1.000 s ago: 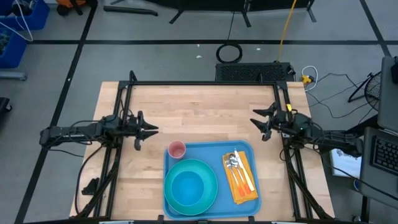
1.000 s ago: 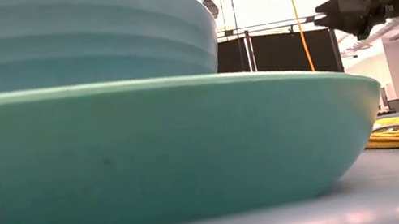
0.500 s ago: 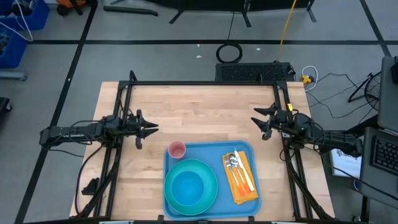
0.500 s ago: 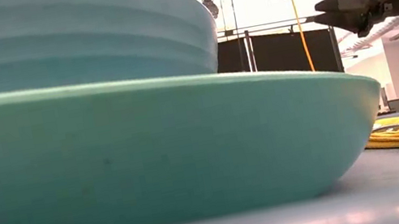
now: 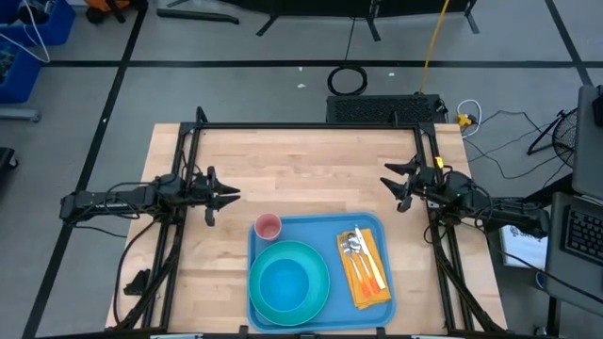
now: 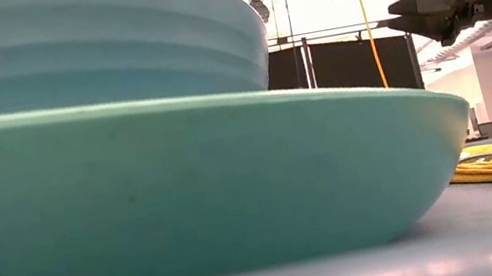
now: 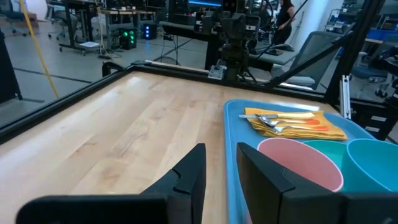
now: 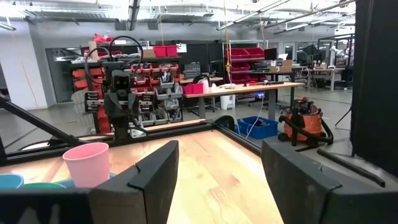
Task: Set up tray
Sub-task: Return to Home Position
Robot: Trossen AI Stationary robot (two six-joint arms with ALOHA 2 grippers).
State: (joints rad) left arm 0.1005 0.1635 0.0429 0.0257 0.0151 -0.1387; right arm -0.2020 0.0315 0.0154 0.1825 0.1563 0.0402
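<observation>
1. Placement of the tray (image 5: 316, 226): it lies flat on the table (image 5: 301, 160), toward the lower edge in the high view and right of centre, well apart from both arms. On it stand a pink cup (image 5: 268, 226), a teal plate (image 5: 259, 264) with a blue bowl (image 5: 287, 285) inside it, and a yellow napkin (image 5: 370, 297) carrying the cutlery (image 5: 358, 254).
2. The left gripper (image 5: 234, 197) hangs at the table's left edge, pointing inward. Its fingers are a narrow gap apart with nothing between them. The right gripper (image 5: 391, 186) mirrors it at the right edge, with its fingers spread wide and likewise empty.
3. The setting looks finished, so the step in hand is homing, and doing it well means disturbing nothing. Any remaining travel should go outward and upward, never across the tray. The cup is the piece most easily knocked (it stands nearest the left gripper). Both arms should come to rest level and symmetric.
4. Much is hard to read:
   - The low view is almost filled by the plate and bowl. It shows only a strip of tray floor, one edge of the napkin and the right gripper up high.
   - From above, the cutlery is too small to tell piece from piece.
   - The right wrist view catches the cup but cuts off most of the tray.
   - Whether either arm has reached its exact home pose cannot be told.
</observation>
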